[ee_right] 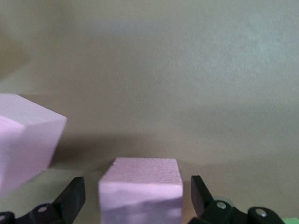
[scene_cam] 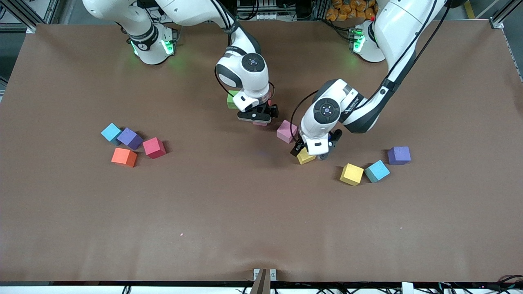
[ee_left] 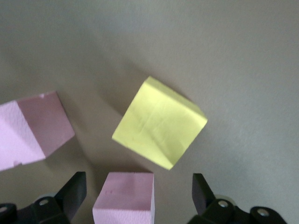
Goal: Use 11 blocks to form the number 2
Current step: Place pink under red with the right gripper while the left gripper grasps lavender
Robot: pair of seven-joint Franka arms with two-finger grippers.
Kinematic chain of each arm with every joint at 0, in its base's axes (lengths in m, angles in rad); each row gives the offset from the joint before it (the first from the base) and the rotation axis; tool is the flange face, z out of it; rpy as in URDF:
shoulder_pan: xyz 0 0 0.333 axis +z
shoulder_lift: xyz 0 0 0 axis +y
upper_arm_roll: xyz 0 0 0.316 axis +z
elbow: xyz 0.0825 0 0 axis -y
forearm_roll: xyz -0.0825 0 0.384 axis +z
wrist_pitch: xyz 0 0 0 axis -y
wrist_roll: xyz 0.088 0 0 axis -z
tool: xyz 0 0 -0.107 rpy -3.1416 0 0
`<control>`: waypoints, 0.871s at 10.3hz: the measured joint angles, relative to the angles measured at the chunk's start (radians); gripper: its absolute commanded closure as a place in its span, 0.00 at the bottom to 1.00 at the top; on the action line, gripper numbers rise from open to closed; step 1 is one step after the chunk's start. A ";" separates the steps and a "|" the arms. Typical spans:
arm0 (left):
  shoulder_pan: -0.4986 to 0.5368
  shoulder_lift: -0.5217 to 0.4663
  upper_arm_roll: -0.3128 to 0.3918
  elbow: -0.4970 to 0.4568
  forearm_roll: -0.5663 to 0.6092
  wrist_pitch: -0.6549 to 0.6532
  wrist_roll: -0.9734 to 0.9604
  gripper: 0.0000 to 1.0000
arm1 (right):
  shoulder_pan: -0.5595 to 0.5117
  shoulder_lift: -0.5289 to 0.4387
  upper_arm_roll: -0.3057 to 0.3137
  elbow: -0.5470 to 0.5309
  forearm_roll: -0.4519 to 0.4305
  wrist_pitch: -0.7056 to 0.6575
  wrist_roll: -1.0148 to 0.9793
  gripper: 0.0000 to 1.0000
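Nearest the camera, loose blocks (scene_cam: 352, 174) wait in clusters at four and nine o'clock. Toward centre, the left pincer (scene_cam: 311, 152) hangs wide open over a pink block (scene_cam: 304, 157), likely to grasp it. At twelve o'clock, the right pincer (scene_cam: 256, 117) straddles another pink block (ee_right: 140, 189), fingers spread, beside the green block (scene_cam: 231, 100), where the number 2 apparently starts.

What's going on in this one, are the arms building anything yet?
No digit has taken shape yet. The right claw is open, its fingers either side of a pink block beside the green block. The left claw is open too, straddling another pink block with a yellow block close by. Neither claw grips anything. Four loose blocks lie toward the right arm's end of the table, three more toward the left arm's end.
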 measured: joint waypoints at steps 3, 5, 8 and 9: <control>-0.066 0.005 -0.005 -0.030 0.000 0.000 -0.080 0.00 | -0.029 -0.066 -0.004 0.024 -0.001 -0.088 -0.035 0.00; -0.070 0.005 -0.008 -0.053 0.000 0.000 -0.094 0.00 | -0.034 -0.112 -0.004 0.022 -0.002 -0.175 -0.083 0.00; -0.072 0.007 -0.020 -0.095 0.000 0.038 -0.120 0.00 | -0.052 -0.179 -0.003 -0.007 -0.006 -0.271 -0.217 0.00; -0.075 0.010 -0.021 -0.100 0.000 0.061 -0.133 0.00 | -0.081 -0.207 -0.004 -0.023 -0.008 -0.289 -0.269 0.00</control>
